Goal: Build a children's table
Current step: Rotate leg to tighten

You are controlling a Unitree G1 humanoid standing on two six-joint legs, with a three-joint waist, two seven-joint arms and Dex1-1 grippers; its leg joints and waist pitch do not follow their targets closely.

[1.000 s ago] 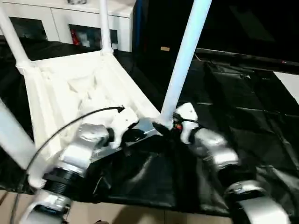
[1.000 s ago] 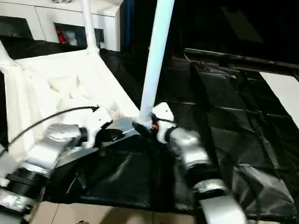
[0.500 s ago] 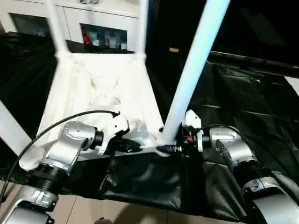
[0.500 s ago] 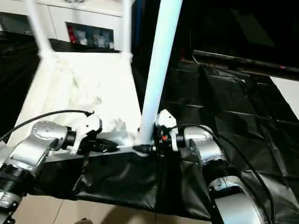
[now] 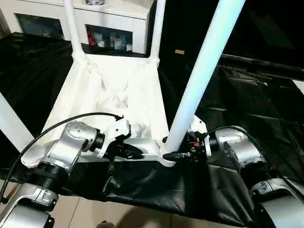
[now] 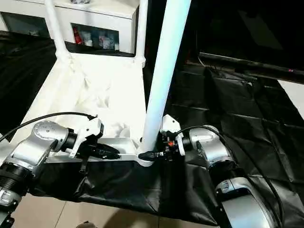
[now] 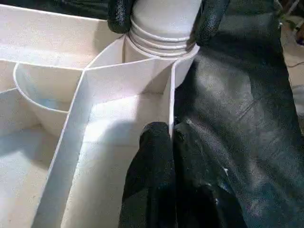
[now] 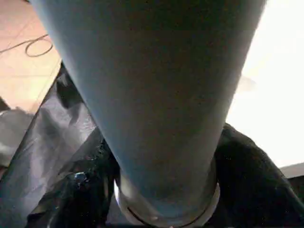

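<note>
Two silver arms reach over black sheeting (image 5: 247, 104); behind the upturned table top (image 5: 118, 95) sits a white cabinet (image 5: 109, 19). Left gripper (image 7: 171, 137) pinches its rim rib; right gripper (image 5: 176, 155) straddles the near leg (image 5: 199, 80), grip unclear.

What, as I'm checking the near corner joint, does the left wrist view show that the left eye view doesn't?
Left wrist view: the ribbed underside walls up close, the grooved rings at the foot of the long white tapered leg seated in the round corner socket, and the left tool shut on the thin rim wall.

Left eye view: the whole white plastic rectangular table top upside down, two far legs upright, the white glass-door cabinet, and the right tool at the near leg's foot.

Both: that near leg, the left tool, and the black sheet.
</note>
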